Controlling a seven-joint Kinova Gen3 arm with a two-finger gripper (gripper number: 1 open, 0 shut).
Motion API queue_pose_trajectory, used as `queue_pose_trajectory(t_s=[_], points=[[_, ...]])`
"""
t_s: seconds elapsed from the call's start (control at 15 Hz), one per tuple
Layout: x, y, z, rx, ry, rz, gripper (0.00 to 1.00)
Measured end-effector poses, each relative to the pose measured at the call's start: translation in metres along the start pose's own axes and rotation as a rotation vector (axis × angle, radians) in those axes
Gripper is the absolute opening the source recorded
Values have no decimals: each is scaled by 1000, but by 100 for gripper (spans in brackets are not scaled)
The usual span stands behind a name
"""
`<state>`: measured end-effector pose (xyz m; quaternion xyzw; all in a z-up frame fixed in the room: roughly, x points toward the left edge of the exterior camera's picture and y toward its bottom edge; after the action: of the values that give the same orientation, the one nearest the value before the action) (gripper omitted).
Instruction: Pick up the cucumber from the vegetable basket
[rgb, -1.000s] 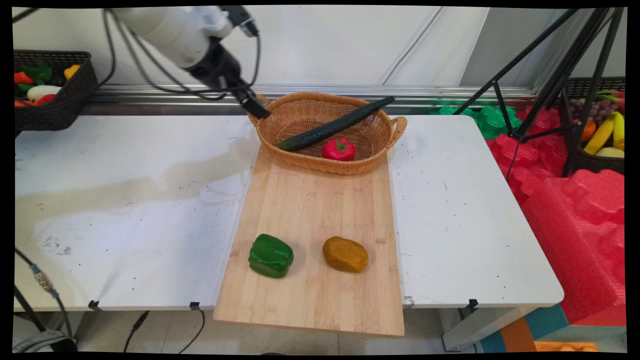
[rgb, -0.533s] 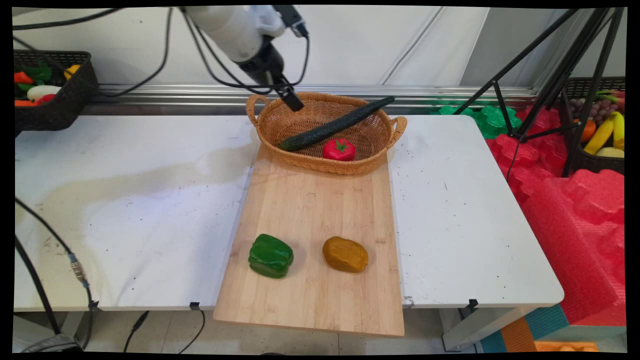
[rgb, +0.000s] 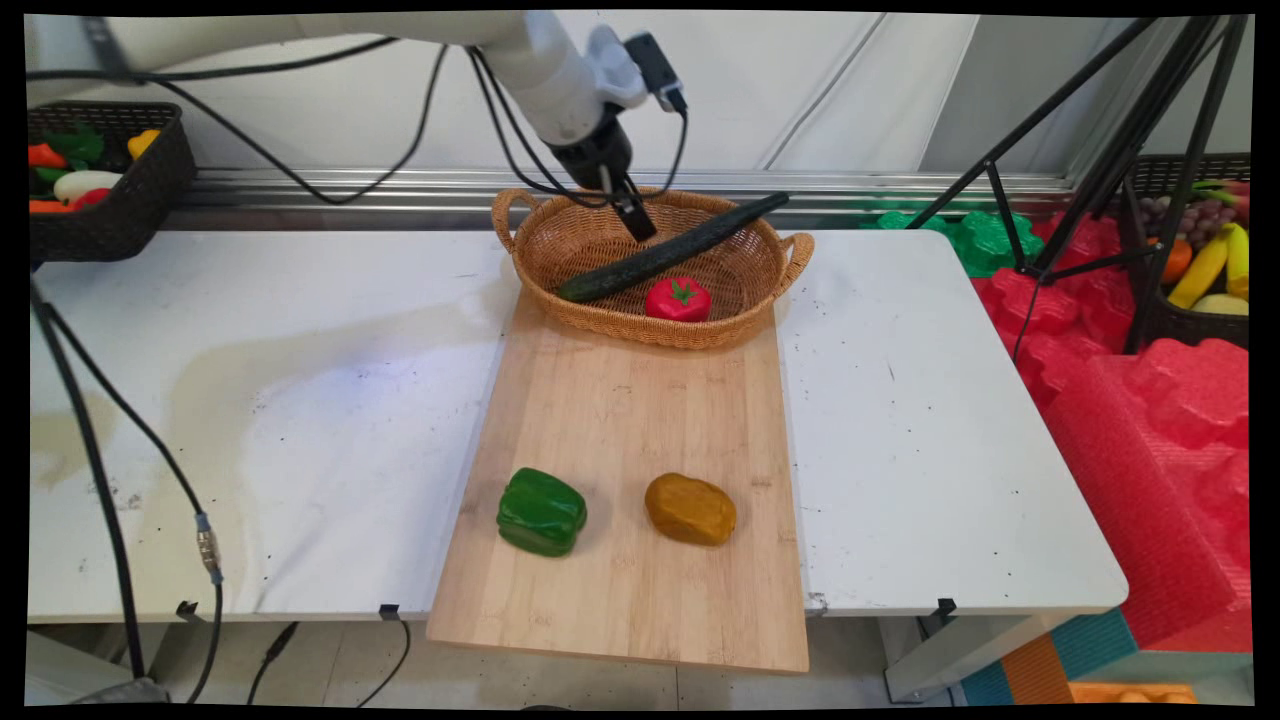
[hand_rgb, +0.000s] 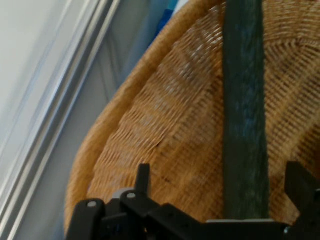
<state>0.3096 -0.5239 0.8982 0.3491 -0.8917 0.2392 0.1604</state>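
Gripper (hand_rgb: 222, 187) spread, empty, over basket (rgb: 560, 255) beside cucumber (rgb: 670, 250) | risk: finger clips cucumber or far rim, basket slides off board (rgb: 620, 450)

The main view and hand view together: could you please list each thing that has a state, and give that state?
end effector: open, fingers apart, over the basket, above the cucumber.
cucumber: lying slantwise in the basket, far end on the rim.
tomato: sitting in the basket.
basket: upright on the cutting board's far end.
green pepper: lying on the cutting board.
potato: lying on the board, apart from the pepper.
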Motion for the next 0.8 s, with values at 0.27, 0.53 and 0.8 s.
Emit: queue_pose_trajectory(t_s=[0.27, 0.53, 0.8], points=[[16, 7, 41, -56, -16, 45, 100], [27, 9, 72, -77, -26, 51, 100], [32, 9, 92, -82, -33, 42, 0]])
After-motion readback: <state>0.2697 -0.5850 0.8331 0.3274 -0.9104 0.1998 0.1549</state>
